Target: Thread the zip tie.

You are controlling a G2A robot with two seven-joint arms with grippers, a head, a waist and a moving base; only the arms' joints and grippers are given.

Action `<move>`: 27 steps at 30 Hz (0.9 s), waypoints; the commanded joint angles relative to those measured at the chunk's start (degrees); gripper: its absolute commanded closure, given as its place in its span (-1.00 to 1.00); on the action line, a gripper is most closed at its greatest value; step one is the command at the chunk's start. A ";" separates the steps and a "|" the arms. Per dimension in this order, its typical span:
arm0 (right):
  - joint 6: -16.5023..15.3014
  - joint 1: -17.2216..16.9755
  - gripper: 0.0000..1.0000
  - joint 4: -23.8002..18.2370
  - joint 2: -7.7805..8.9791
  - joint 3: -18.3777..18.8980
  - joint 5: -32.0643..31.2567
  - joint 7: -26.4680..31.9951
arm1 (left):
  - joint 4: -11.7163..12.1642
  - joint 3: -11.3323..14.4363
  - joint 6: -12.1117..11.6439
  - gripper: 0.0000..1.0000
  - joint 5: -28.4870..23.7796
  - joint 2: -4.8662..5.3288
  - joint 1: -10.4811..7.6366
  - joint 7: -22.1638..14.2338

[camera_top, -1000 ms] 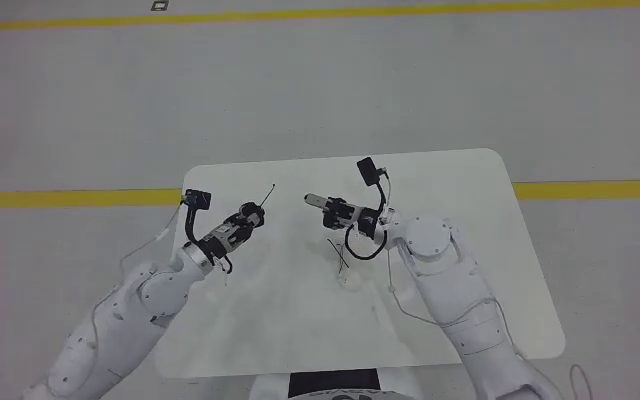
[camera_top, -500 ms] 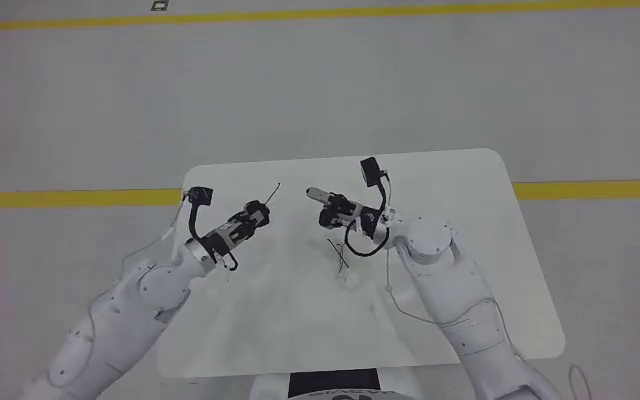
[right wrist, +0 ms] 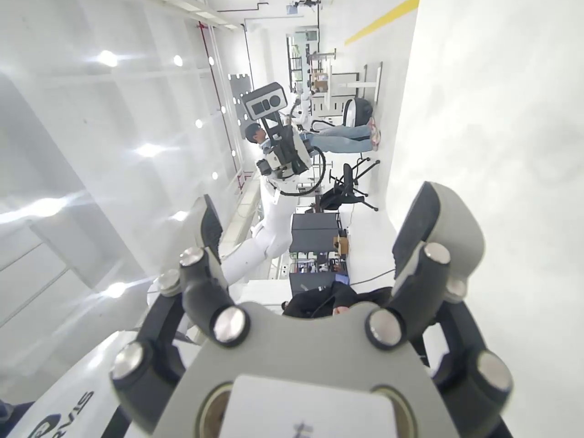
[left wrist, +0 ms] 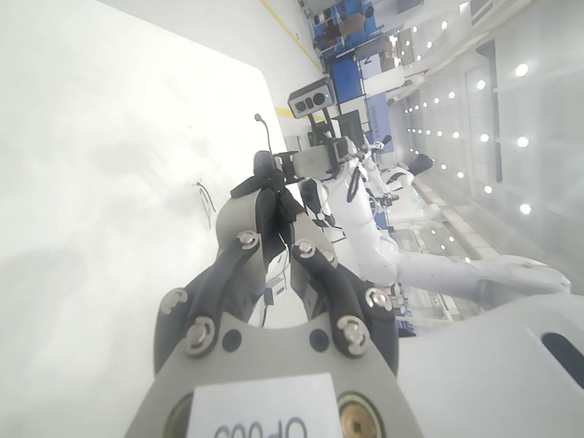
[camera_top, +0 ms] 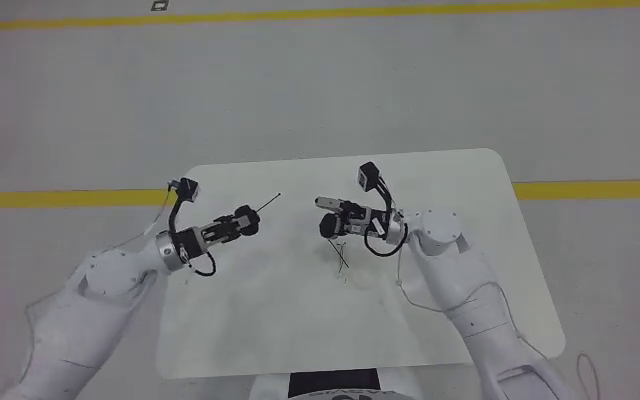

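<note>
Black zip tie (left wrist: 267, 134) pinched in left gripper (left wrist: 271, 186) fingers, right gripper (right wrist: 319, 211) fingers spread wide, loose zip ties (camera_top: 343, 258) on white worktop (camera_top: 450, 200).

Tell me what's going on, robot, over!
Left gripper: jaws shut on zip tie, free end sticking out ahead. Right gripper: jaws open, empty, facing it. Loose ties on table near that arm, not in the gap.

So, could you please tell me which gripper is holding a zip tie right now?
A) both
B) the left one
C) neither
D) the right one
B: the left gripper is shut on a thin black zip tie that sticks out beyond its fingertips, while the right gripper stands open with nothing between its fingers.
</note>
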 commanded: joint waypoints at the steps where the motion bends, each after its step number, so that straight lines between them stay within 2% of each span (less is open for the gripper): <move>1: -0.55 0.72 -1.00 1.00 -0.07 -0.87 0.17 -0.36 | 1.16 -1.64 0.00 1.00 -2.65 -1.13 0.20 -3.33; 4: -1.25 1.47 -1.00 2.09 -0.21 -2.00 0.91 -1.70 | 1.59 -4.07 0.00 1.00 -6.46 -3.19 -0.16 -9.82; 5: -1.76 1.57 -1.00 2.30 -0.24 -2.24 1.40 -2.34 | 1.60 -4.37 0.00 1.00 -6.53 -3.40 -0.21 -10.41; 13: -1.76 1.57 -1.00 2.30 -0.24 -2.24 1.40 -2.34 | 1.52 -4.32 0.02 1.00 -6.45 -3.41 -0.24 -10.22; 15: -1.95 1.36 -1.00 2.04 -0.23 -2.36 1.43 -2.65 | 1.60 -3.50 0.01 1.00 -5.57 -3.43 -0.47 -11.40; 19: -6.10 0.91 -1.00 1.78 -0.01 -2.45 6.95 3.21 | 4.18 -2.02 0.00 1.00 -5.88 -3.31 -2.28 -18.82; 23: -7.74 2.67 -1.00 4.63 0.21 -3.13 10.10 9.75 | 5.07 -1.57 0.00 1.00 -10.12 -3.43 -3.02 -27.21; 27: -9.03 4.46 -1.00 7.27 0.12 -4.35 12.82 12.94 | 5.93 -1.79 0.00 1.00 -11.54 -3.84 -3.33 -31.05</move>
